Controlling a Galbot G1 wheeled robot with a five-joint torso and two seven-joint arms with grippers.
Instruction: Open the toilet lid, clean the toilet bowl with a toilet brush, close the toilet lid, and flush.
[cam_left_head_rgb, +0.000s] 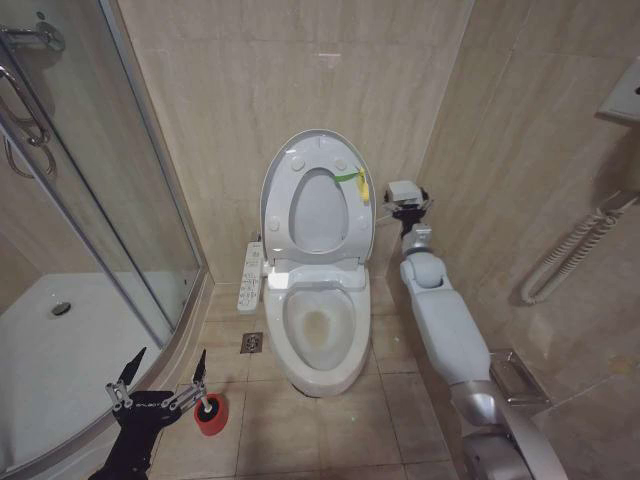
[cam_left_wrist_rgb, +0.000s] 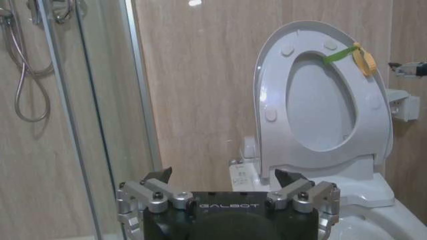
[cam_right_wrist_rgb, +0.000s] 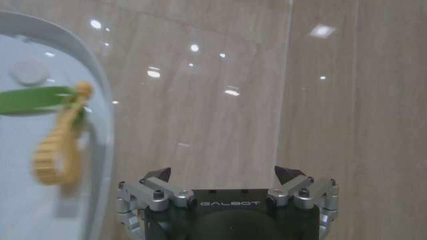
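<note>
Both end effectors spread empty: left end effector (cam_left_head_rgb: 163, 372) beside toilet brush (cam_left_head_rgb: 209, 412), right end effector (cam_left_head_rgb: 405, 203) off raised toilet lid's (cam_left_head_rgb: 318, 200) edge.

This is a small tiled bathroom. Beige tiles cover the walls (cam_left_head_rgb: 250, 80) and floor (cam_left_head_rgb: 400, 400), and a white toilet bowl (cam_left_head_rgb: 318, 345) sits against the back wall with its toilet lid (cam_left_head_rgb: 318, 200) raised. A curved glass shower enclosure (cam_left_head_rgb: 90, 200) stands beside it, with a floor drain (cam_left_head_rgb: 251, 343) between them.
</note>
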